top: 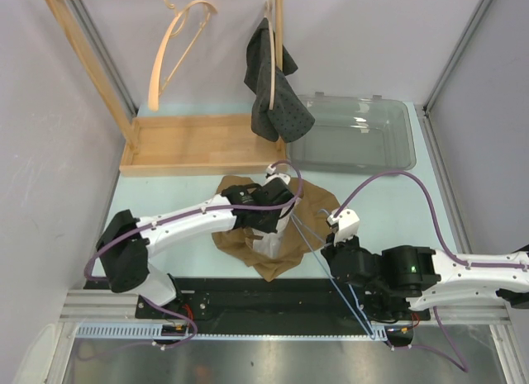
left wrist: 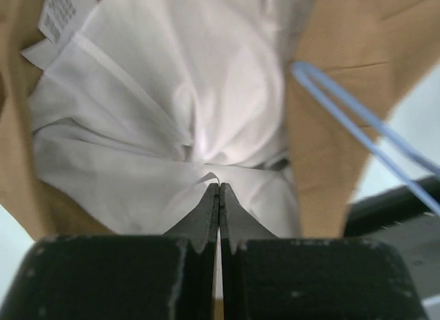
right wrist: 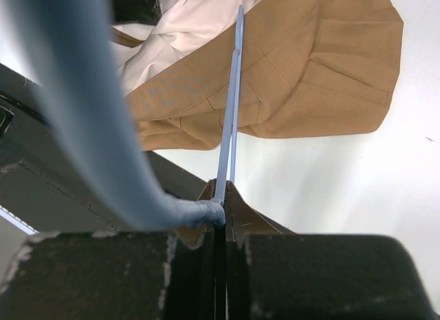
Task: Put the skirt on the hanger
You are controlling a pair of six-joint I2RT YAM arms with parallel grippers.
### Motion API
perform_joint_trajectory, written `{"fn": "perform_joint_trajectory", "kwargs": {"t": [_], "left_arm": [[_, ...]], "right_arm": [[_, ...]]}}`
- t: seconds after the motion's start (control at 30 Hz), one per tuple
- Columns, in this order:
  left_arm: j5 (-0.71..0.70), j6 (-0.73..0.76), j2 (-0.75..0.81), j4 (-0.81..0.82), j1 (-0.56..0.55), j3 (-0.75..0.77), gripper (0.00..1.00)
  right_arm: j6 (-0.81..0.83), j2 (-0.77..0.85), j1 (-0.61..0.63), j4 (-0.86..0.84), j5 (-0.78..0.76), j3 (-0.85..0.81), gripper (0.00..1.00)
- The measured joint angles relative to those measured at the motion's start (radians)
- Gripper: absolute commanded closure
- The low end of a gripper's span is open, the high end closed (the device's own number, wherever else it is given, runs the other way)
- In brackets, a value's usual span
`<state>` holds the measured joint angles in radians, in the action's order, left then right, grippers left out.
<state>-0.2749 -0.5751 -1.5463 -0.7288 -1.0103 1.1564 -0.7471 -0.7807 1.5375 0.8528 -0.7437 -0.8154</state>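
The skirt (top: 285,262) lies crumpled on the table (top: 397,204), just on the near side of the rack (top: 190,146). Its tan cloth is turned back so the white lining (left wrist: 172,93) shows. The left gripper (left wrist: 218,188) sits on top of it, jaws clenched on a fold of that lining. The right gripper (right wrist: 221,193) is farther from the rack, off the skirt's near-right edge. Its jaws are clenched on a thin blue hanger (right wrist: 75,100) that reaches over the skirt.

Heaped like this, the skirt shows no clear long axis. Of the 2 arms, the left is nearer.

Another hanger (top: 178,49) hangs from the rack's rail at its left. A dark garment (top: 273,95) hangs at the rack's right, and a clear bin (top: 364,136) stands beside the rack. The lift to the blue hanger likely does not have to clear the rack's base.
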Motion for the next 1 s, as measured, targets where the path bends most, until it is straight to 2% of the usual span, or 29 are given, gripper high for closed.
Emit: {"fn": "perform_joint_trajectory", "kwargs": {"t": [0.23,0.73,1.0], "left_arm": [[0.062,0.007,0.112,-0.033,-0.002,0.091,1.0],[0.069,-0.02,0.238,-0.086,-0.002,0.025,1.0],[0.038,-0.039,0.269,-0.097,0.01,0.006,1.0]], "right_arm": [[0.045,0.01,-0.002,-0.042,0.021,0.0,1.0],[0.21,0.039,0.088,-0.245,0.122,0.0,1.0],[0.225,0.037,0.118,-0.267,0.117,0.0,1.0]]}}
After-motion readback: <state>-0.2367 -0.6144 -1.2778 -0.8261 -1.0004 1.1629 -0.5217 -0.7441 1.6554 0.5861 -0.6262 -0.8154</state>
